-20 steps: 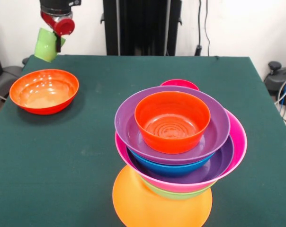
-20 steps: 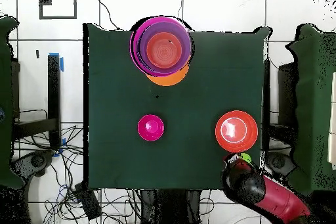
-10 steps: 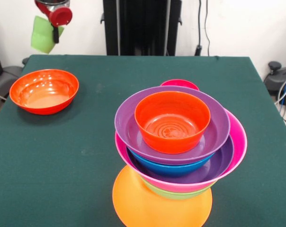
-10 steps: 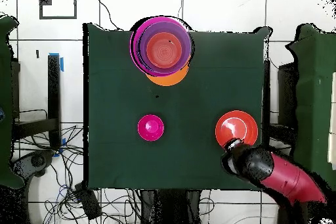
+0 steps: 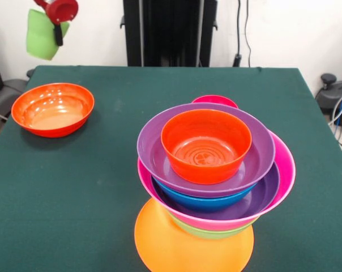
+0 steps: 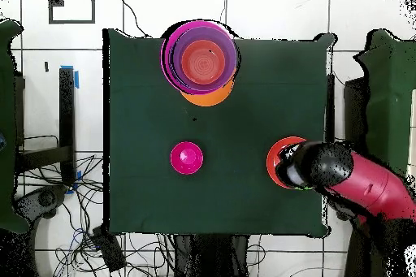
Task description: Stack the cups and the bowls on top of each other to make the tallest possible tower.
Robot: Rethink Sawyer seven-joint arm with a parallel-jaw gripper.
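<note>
My gripper (image 5: 54, 35) is shut on the light-green cup (image 5: 39, 35) and holds it high above the table's far left corner. In the overhead view the gripper (image 6: 297, 166) hangs over the loose red-orange bowl (image 6: 275, 164), which sits on the table at the right (image 5: 53, 109); the cup is hidden there. The tower (image 5: 212, 170) stands at the near middle: an upturned orange bowl (image 5: 185, 246), then green, pink, purple, blue and purple bowls, with a red-orange bowl (image 5: 206, 145) on top. It also shows in the overhead view (image 6: 201, 61). A small magenta bowl (image 5: 215, 100) sits behind it.
The green table (image 5: 92, 187) ends close to the tower's near side. The robot's black pedestal (image 5: 170, 31) stands at the far edge. The small magenta bowl (image 6: 187, 157) lies apart from both the tower and the loose bowl.
The gripper has risen with the cup. In the overhead view the arm has swung from the table's edge to over the loose red-orange bowl.
</note>
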